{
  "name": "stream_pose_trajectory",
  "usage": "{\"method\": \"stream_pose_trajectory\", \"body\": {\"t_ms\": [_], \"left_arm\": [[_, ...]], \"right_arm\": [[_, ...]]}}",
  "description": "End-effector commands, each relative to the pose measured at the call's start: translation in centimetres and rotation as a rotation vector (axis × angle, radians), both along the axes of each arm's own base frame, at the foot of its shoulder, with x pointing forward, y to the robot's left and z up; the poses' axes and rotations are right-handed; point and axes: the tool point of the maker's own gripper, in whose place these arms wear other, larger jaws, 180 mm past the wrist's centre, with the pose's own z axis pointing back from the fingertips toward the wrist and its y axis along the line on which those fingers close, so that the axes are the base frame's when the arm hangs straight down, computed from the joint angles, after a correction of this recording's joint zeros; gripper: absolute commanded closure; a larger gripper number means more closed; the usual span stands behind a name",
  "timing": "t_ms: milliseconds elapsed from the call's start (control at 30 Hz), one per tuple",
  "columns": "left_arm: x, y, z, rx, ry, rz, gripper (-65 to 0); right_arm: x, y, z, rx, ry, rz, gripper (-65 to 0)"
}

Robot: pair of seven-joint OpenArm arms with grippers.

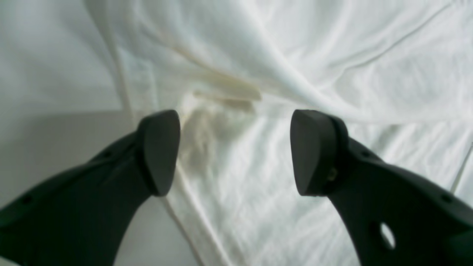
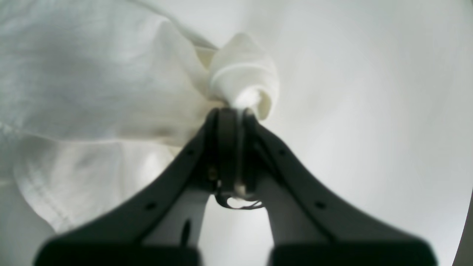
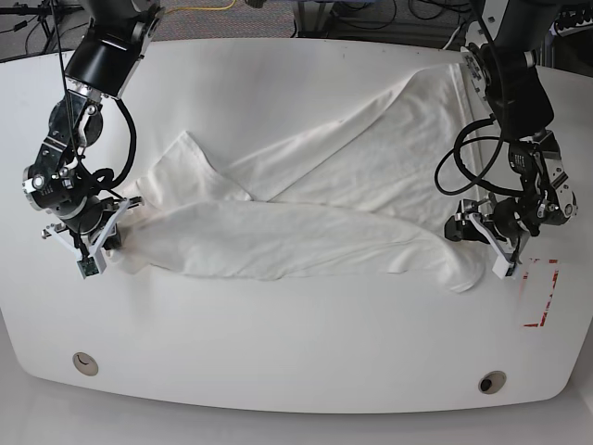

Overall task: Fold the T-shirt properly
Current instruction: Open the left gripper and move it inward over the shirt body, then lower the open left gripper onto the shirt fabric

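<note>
While the T-shirt (image 3: 306, 209) lay crumpled and partly doubled over across the middle of the table (image 3: 278, 371), reaching from near the left edge to near the right edge, a bunched corner of it was pinched between the fully closed jaws of the right gripper (image 2: 231, 118) near the left edge, apparently so that side could be carried over for a fold. Near the right edge, the left gripper (image 1: 234, 151) was held partly open and empty just above the cloth, seemingly poised for a matching grasp.
</note>
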Motion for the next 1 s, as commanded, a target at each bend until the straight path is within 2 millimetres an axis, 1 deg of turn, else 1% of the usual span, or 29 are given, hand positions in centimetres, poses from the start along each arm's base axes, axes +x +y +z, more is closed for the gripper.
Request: {"method": "stream_pose_trajectory", "body": {"t_ms": [0,300,367,700,767,967], "left_arm": [[1.5,0.5,1.2,0.008,-0.032,0.006,-43.4],[2.0,1.0,1.2,0.021,-0.023,0.013,-43.4],[2.6,0.9,1.7,0.016,-0.042,0.013,-43.2],[3.8,0.7,2.2,-0.028,-0.060,0.037,-43.3],[4.3,0.3,1.5,-0.070,-0.054,0.062,-43.5],[5.0,0.2,1.2,-0.100,-0.062,0.085,-42.8]], "right_arm": [[1.2,-0.5,2.6,-0.022,-0.081,0.004,-0.7],[1.3,-0.5,2.8,-0.021,-0.085,0.003,-0.6],[1.2,-0.4,2.5,-0.019,-0.076,0.004,-0.7],[1.3,-0.5,2.7,-0.021,-0.083,0.005,-0.7],[1.2,-0.5,2.8,-0.023,-0.083,0.003,-0.8],[1.1,-0.5,2.7,-0.024,-0.080,0.003,-0.7]]}}
